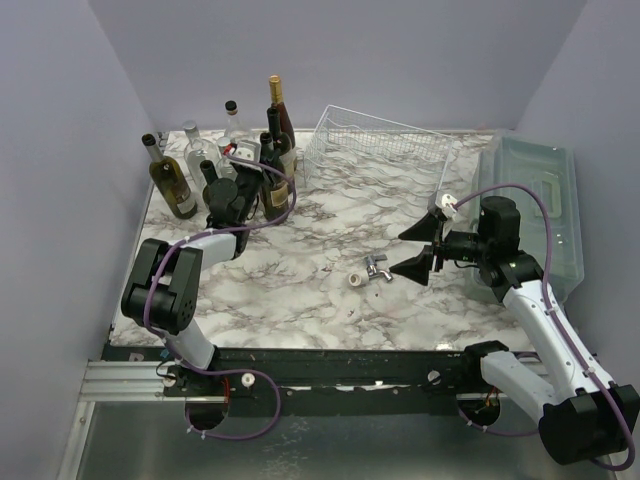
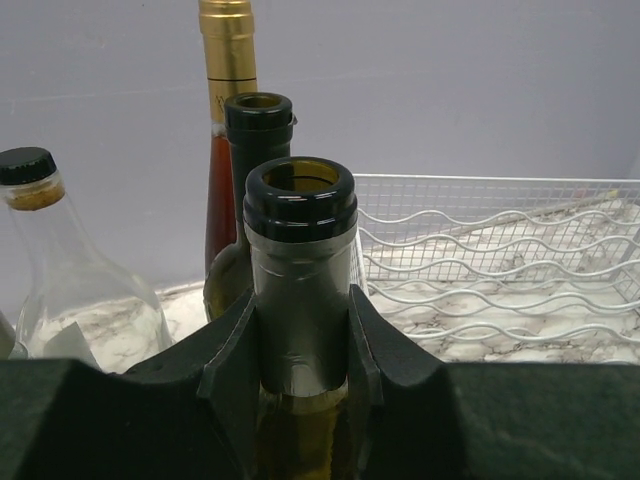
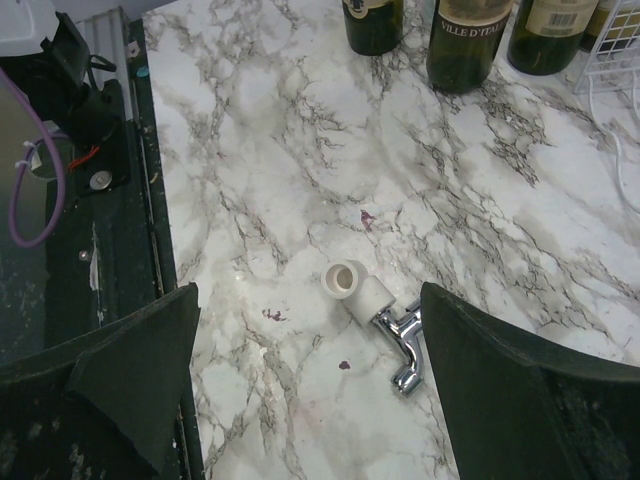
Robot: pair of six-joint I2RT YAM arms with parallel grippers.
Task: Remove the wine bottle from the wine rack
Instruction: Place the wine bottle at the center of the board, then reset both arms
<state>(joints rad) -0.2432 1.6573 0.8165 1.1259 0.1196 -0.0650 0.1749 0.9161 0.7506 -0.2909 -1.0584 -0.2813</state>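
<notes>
The white wire wine rack (image 1: 375, 150) stands at the back of the marble table and holds no bottle; its wavy cradles show in the left wrist view (image 2: 500, 250). My left gripper (image 1: 222, 198) is shut on the neck of a green wine bottle (image 2: 300, 290) with an open mouth and grey foil. The bottle stands upright among other bottles, left of the rack. In the left wrist view both fingers (image 2: 232, 350) press its neck. My right gripper (image 1: 420, 250) is open and empty over the middle right of the table; it also shows in the right wrist view (image 3: 310, 370).
Several other bottles (image 1: 235, 150) crowd the back left corner, a dark green open one (image 2: 228, 120) right behind the held bottle. A small chrome tap with a white fitting (image 1: 368, 272) lies mid-table, below my right gripper (image 3: 375, 310). A translucent lidded bin (image 1: 535, 210) stands at the right edge.
</notes>
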